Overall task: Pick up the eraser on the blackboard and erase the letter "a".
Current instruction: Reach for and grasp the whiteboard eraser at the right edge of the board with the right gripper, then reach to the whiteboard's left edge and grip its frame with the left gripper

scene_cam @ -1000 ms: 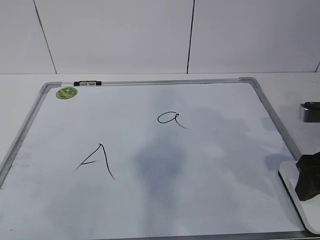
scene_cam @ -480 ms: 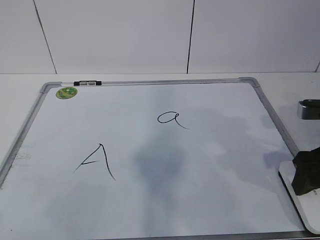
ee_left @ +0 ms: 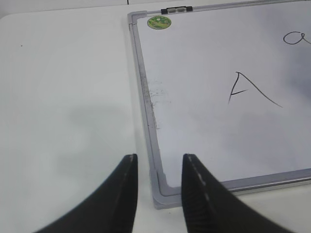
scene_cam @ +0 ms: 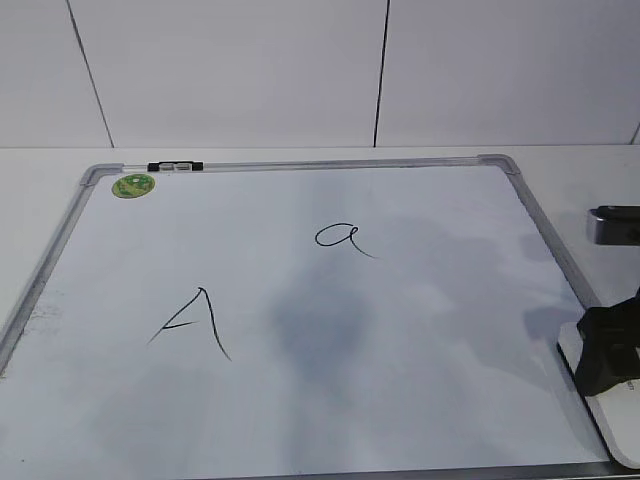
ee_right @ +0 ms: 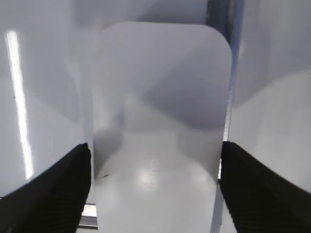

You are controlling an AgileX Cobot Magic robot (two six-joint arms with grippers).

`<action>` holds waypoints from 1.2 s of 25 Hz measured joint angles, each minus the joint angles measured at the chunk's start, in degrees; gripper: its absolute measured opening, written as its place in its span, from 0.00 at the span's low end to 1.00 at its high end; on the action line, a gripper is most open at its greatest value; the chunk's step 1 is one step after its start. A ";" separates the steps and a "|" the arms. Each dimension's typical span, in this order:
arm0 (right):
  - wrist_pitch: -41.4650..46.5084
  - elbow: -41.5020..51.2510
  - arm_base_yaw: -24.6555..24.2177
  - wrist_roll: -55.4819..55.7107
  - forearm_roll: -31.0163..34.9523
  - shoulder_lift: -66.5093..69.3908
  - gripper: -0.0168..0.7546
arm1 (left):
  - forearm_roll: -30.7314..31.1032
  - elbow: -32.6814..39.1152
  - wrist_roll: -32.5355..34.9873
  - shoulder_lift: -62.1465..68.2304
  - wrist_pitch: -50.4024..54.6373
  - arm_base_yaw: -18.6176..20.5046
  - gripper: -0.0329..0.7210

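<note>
The white eraser (scene_cam: pixel 603 420) lies at the right edge of the blackboard (scene_cam: pixel 430 340), over its grey frame. My right gripper (scene_cam: pixel 608 355) is down over it. In the right wrist view the glossy eraser (ee_right: pixel 160 111) fills the gap of the right gripper (ee_right: pixel 155 148), with a black finger close to each long side; the jaws look open. The letter "a" (scene_cam: pixel 340 237) sits in the board's upper middle, far left of the eraser. My left gripper (ee_left: pixel 160 158) is open and empty above the board's near left corner. The "a" (ee_left: pixel 297 38) also shows at the left wrist view's right edge.
A capital "A" (scene_cam: pixel 195 322) is drawn at the board's lower left. A black-and-clear marker (scene_cam: pixel 175 167) lies on the top frame beside a green sticker (scene_cam: pixel 133 185). A grey part of my right arm shows at the right.
My right gripper has come down lower over the eraser and shifted slightly left. The eraser, the board and the letters have not moved.
</note>
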 joint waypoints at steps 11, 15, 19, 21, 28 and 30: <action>-0.20 -0.08 0.00 0.00 0.23 2.12 0.83 | 0.00 0.00 0.00 0.00 0.00 0.00 0.36; -0.61 -0.08 0.00 0.00 0.23 2.12 0.80 | 0.00 0.00 0.00 0.00 0.00 0.00 0.36; -0.73 -0.08 0.00 0.00 0.23 2.58 0.79 | 0.00 0.00 0.00 0.00 0.00 0.00 0.36; -0.83 -0.08 0.00 0.00 0.23 2.86 0.78 | 0.00 0.00 0.00 0.00 0.00 0.00 0.36; -0.83 -0.13 0.00 0.00 0.36 2.95 0.73 | 0.00 0.00 0.00 0.00 0.00 0.00 0.36; -0.83 -0.13 0.00 0.00 0.36 2.95 0.73 | 0.00 0.00 0.00 0.00 0.00 0.00 0.36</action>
